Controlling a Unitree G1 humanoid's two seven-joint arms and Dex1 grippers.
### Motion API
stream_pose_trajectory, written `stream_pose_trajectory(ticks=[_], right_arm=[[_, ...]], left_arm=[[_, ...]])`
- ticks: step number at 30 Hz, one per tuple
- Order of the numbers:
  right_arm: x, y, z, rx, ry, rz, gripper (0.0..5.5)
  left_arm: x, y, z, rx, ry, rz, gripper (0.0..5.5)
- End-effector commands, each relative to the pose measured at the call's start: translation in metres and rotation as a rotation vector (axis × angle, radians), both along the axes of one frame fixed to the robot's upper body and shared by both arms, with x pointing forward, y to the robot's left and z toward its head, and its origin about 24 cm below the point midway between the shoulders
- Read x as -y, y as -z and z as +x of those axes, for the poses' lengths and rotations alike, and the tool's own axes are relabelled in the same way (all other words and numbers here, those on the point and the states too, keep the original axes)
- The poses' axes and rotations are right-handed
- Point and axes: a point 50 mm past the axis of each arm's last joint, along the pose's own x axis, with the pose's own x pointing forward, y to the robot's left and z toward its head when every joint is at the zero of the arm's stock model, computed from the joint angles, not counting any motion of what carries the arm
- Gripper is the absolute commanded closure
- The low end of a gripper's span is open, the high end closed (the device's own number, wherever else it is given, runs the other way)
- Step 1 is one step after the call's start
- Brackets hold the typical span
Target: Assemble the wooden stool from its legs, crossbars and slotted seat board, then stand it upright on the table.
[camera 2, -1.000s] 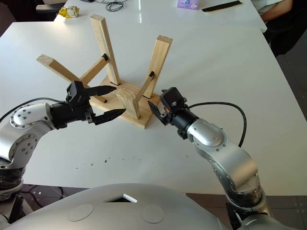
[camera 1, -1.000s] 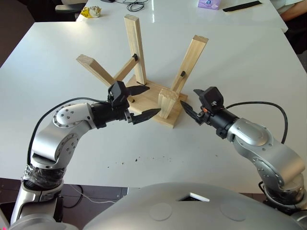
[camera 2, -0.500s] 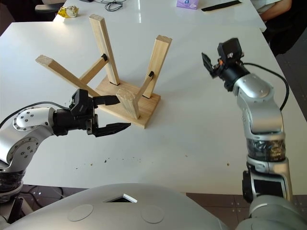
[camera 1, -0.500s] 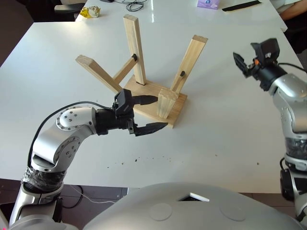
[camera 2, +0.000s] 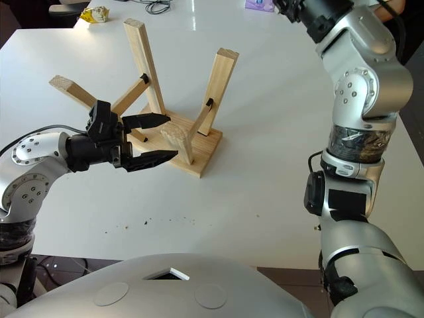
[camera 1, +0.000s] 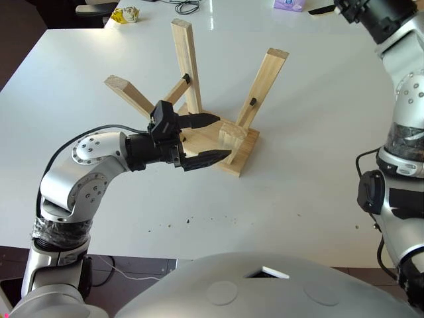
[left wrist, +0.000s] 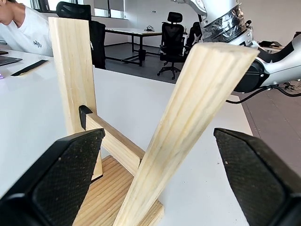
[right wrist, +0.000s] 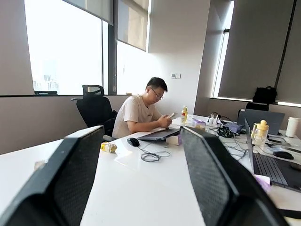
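Four legs up: the stool sits inverted mid-table, with its seat board flat on the white table. The tall leg is at the back, the right leg leans outward, the left leg splays low to my left, and the near leg is closest to me. The left crossbar ties the left leg to the tall leg. The right crossbar runs down from a black bracket on the right leg and passes behind the near leg. The near leg is what's in my way: my left gripper is spread wide and points at it, the leg still just beyond the fingertips. In the wrist view both pads stand clear of the wood, gripping nothing. My left arm comes in low from my left, elbow bent, forearm about level over the tabletop. My right arm is raised high over the far right corner, well apart from the stool. My right gripper has its fingers parted with nothing between them, aimed out across the room. Dark specks are scattered on the table near my edge. Along the far edge are a yellow wrapper, a cable, a purple box and a black strip. The room is an office with office chairs, more desks and big windows.
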Motion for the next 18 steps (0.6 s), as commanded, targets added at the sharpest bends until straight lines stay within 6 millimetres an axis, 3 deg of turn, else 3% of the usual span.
stream_pose_trajectory(ticks=[1, 3, 8, 10, 13, 18], right_arm=[[-0.015, -0.002, 0.002, -0.023, -0.088, 0.05, 2.51], [-0.025, 0.024, 0.005, -0.111, -0.121, 0.009, 2.51], [-0.035, 0.142, -0.004, -0.469, -0.175, -0.289, 2.51], [-0.034, 0.163, -0.015, -0.52, -0.203, -0.355, 2.51], [-0.027, 0.156, -0.027, -0.511, -0.224, -0.359, 2.51], [-0.013, 0.11, -0.025, -0.373, -0.159, -0.262, 2.51]], left_arm=[[0.001, 0.0, 0.0, -0.005, 0.004, 0.008, 1.2], [0.003, 0.001, 0.0, -0.007, 0.008, 0.01, 1.2], [0.008, 0.001, -0.001, -0.001, 0.027, 0.017, 1.2], [0.009, 0.001, -0.001, 0.002, 0.03, 0.022, 1.2], [0.006, 0.0, 0.001, 0.006, 0.014, 0.028, 1.2], [0.001, 0.002, 0.002, 0.011, -0.021, 0.036, 1.2]])
